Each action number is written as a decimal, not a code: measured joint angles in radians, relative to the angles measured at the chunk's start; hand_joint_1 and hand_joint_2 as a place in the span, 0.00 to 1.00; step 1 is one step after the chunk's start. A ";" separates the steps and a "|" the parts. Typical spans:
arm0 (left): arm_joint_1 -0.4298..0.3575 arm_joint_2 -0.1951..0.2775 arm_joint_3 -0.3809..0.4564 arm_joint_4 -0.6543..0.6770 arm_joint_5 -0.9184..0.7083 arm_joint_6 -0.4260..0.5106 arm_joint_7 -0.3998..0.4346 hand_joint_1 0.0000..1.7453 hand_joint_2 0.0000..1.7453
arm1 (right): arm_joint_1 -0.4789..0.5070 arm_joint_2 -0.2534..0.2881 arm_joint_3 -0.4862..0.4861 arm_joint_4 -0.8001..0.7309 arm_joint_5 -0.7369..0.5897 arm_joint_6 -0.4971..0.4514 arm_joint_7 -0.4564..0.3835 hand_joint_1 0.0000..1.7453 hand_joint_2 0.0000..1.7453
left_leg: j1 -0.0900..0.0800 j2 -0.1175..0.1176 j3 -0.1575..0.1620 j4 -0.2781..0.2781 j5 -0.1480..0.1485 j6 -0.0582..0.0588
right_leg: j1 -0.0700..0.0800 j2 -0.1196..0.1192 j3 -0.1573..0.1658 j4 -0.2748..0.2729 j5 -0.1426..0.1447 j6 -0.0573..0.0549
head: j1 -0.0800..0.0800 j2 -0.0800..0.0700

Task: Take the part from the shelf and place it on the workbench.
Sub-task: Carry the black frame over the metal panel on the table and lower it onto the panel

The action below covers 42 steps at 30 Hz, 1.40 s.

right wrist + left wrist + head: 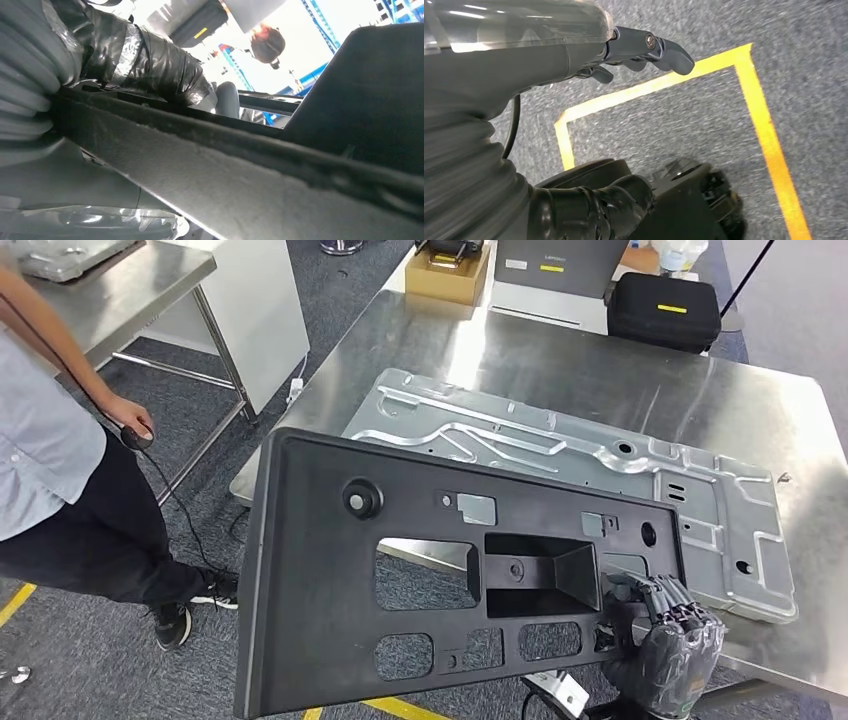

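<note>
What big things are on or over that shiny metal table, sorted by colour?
Black: 2, the plastic panel held by the robot's right hand, and the carrying case at the far edge.
Silver: 1, the stamped metal sheet lying flat.
Brown: 1, the cardboard box.
Total: 4

Right hand grips black part over workbench.

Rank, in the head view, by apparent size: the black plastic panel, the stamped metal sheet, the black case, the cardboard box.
1. black plastic panel, though nearest the camera
2. stamped metal sheet, partly covered
3. black case
4. cardboard box
</note>
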 joint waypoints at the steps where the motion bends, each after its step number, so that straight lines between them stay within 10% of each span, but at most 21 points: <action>1: -0.001 0.000 0.000 0.000 -0.002 0.000 0.000 0.00 1.00 | -0.005 -0.002 0.000 0.001 0.003 0.000 0.003 0.95 1.00 | -0.001 0.000 0.004 -0.001 -0.005 -0.006 | 0.003 0.000 0.014 -0.034 0.010 -0.005 | 0.000 0.000; 6: -0.006 -0.001 0.000 0.000 -0.003 0.000 -0.001 0.00 1.00 | -0.021 -0.011 0.000 0.006 0.014 0.000 0.026 0.95 1.00 | -0.004 0.004 0.006 0.017 -0.032 -0.031 | 0.002 0.002 0.038 -0.070 -0.003 -0.029 | -0.001 0.000; 11: -0.003 0.000 0.000 0.000 -0.003 0.001 0.000 0.00 1.00 | -0.041 -0.016 0.000 0.018 0.016 0.000 0.038 0.95 1.00 | -0.002 0.004 -0.155 0.280 -0.106 -0.039 | 0.004 -0.001 0.065 -0.078 -0.022 -0.047 | -0.002 0.000; 16: -0.004 0.002 0.000 0.000 -0.002 0.015 0.011 0.00 1.00 | -0.062 -0.025 0.000 0.028 0.021 0.000 0.050 0.95 1.00 | -0.007 0.004 -0.090 0.044 0.066 -0.018 | 0.011 0.003 0.095 -0.073 -0.053 -0.038 | -0.001 0.000; 21: -0.007 0.002 0.000 0.000 -0.003 0.034 0.021 0.00 1.00 | -0.081 -0.034 0.001 0.031 0.027 0.000 0.059 0.95 1.00 | -0.002 0.003 -0.072 0.000 0.063 -0.001 | 0.013 0.001 0.090 -0.057 -0.075 -0.015 | 0.000 0.000; 25: -0.008 0.000 0.000 0.000 -0.004 0.036 0.023 0.00 1.00 | -0.086 -0.043 0.001 0.035 0.027 0.000 0.059 0.95 1.00 | 0.001 0.005 -0.062 -0.008 0.058 0.012 | 0.001 0.000 -0.029 0.159 -0.167 0.004 | 0.001 0.000; 27: -0.007 0.000 0.000 0.000 -0.006 0.039 0.028 0.00 1.00 | -0.086 -0.047 0.001 0.039 0.028 0.000 0.060 0.95 1.00 | 0.002 0.003 -0.056 -0.006 0.052 0.010 | -0.008 0.000 -0.062 0.190 -0.144 0.011 | 0.000 0.000; 31: -0.008 -0.001 0.000 0.000 -0.015 0.041 0.035 0.00 1.00 | -0.100 -0.052 0.001 0.042 0.037 0.000 0.062 0.95 1.00 | 0.002 0.000 -0.038 0.000 0.033 -0.007 | -0.014 0.000 0.022 -0.032 -0.009 0.012 | 0.000 0.000; 36: -0.010 -0.001 0.000 0.000 -0.018 0.035 0.034 0.00 1.00 | -0.115 -0.054 0.003 0.044 0.050 0.000 0.066 0.95 1.00 | 0.001 0.002 -0.041 0.016 0.015 -0.036 | -0.010 0.003 0.037 -0.065 -0.010 -0.015 | -0.001 0.000; 40: -0.009 -0.001 0.000 0.000 -0.018 0.033 0.031 0.00 1.00 | -0.121 -0.054 0.005 0.045 0.052 0.000 0.067 0.95 1.00 | 0.004 0.003 -0.147 0.232 -0.086 -0.046 | -0.008 -0.002 0.045 -0.071 -0.013 -0.036 | -0.003 0.000; 42: -0.008 -0.001 0.000 0.000 -0.018 0.027 0.023 0.00 1.00 | -0.123 -0.054 0.006 0.047 0.059 0.000 0.068 0.95 1.00 | 0.004 0.003 -0.181 0.284 -0.080 -0.046 | -0.004 -0.002 0.048 -0.070 -0.016 -0.039 | -0.003 0.000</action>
